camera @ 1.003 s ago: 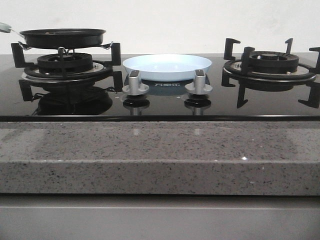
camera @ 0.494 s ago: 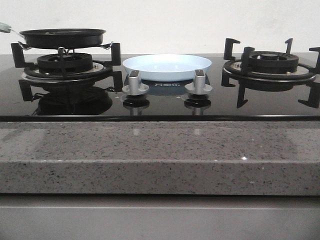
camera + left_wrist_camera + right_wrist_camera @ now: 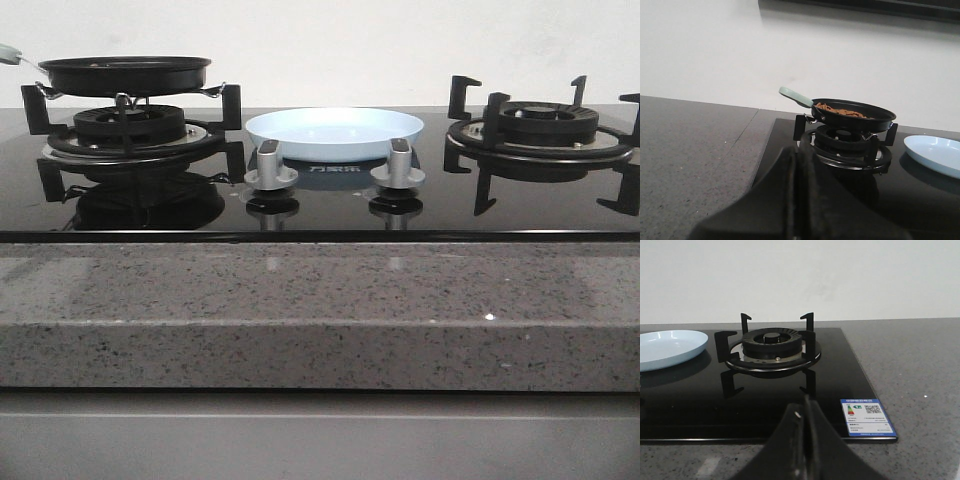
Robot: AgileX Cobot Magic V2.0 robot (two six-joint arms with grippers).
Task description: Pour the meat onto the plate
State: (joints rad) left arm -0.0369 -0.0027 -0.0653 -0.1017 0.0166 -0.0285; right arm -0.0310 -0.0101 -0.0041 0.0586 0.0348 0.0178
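Resting on the left burner grate [image 3: 135, 125] of the glass hob [image 3: 320, 215], a black frying pan [image 3: 125, 72] is seen with the meat [image 3: 842, 110] piled inside it, the orange-brown pieces visible only from the left wrist camera. The pan's pale green handle [image 3: 796, 96] is pointed away from the plate, up and outward past the hob's edge. The left gripper [image 3: 801, 200] is held low in front of this burner, well short of the pan, and its two dark fingers [image 3: 790, 190] are pressed together with nothing between them. The plate [image 3: 334, 133] is set at the middle of the hob, behind two silver knobs [image 3: 271, 170], and lies beyond and to the right of the left gripper. From the right gripper [image 3: 805, 450] the plate [image 3: 667, 348] is seen ahead and to the left, with the bare right burner grate [image 3: 771, 347] directly ahead. The right gripper's fingers [image 3: 796, 440] are likewise closed on nothing. A blue-bordered label [image 3: 867, 417] is stuck on the hob's near corner, just beside the right gripper. Neither arm is seen in the front view
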